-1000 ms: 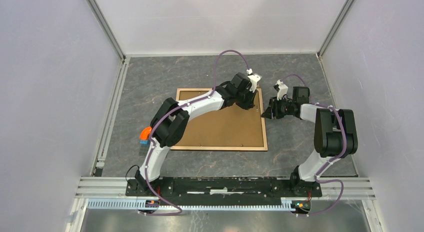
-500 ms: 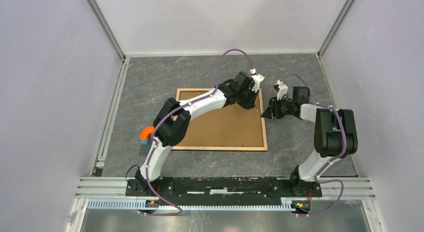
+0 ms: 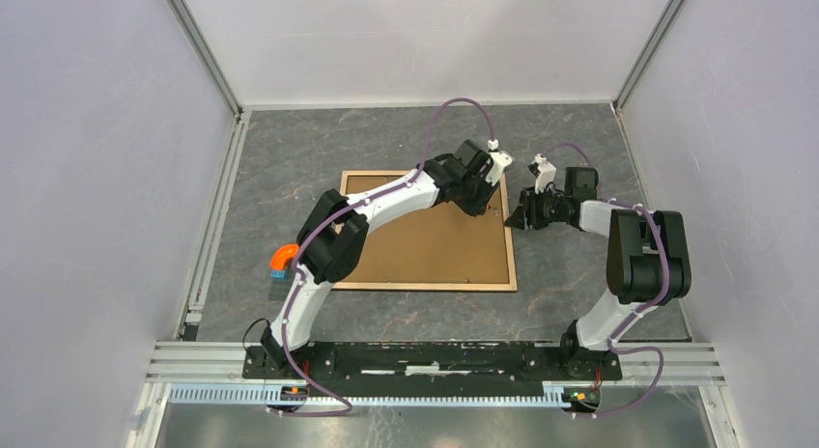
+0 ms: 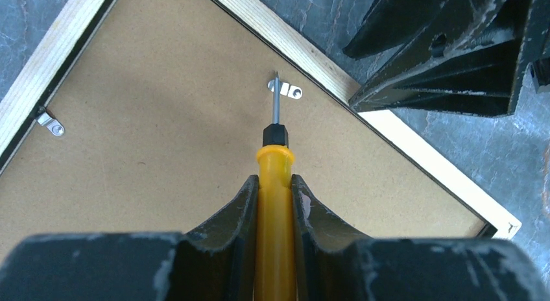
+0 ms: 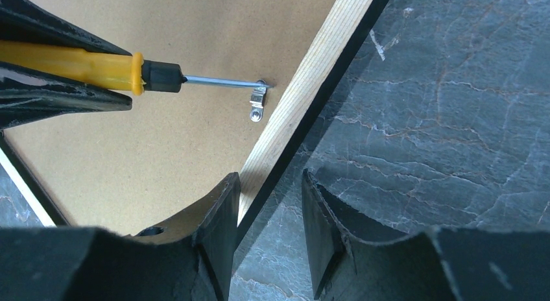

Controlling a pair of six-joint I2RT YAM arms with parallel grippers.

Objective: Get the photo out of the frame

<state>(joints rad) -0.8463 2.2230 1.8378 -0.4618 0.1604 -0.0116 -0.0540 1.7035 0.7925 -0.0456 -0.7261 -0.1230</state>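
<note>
The frame point(image 3: 425, 245) lies face down on the table, brown fibreboard back up, edged in light wood. The photo is hidden under the backing. My left gripper point(image 4: 275, 184) is shut on a yellow-handled screwdriver point(image 4: 275, 165); its tip rests at a small metal clip point(image 4: 286, 90) near the frame's right edge. The same clip point(image 5: 258, 105) and screwdriver point(image 5: 78, 64) show in the right wrist view. My right gripper point(image 5: 269, 204) is open, its jaws straddling the frame's right edge point(image 5: 305, 93), one finger over the backing, one over the table. In the top view it point(image 3: 517, 216) sits at the frame's upper right side.
A second metal clip point(image 4: 50, 121) sits near the frame's other edge. An orange and blue object point(image 3: 281, 260) lies left of the frame. The table top is dark grey stone-patterned point(image 3: 579, 274), walled on three sides.
My left wrist has shifted slightly with the screwdriver. The right arm has not moved.
</note>
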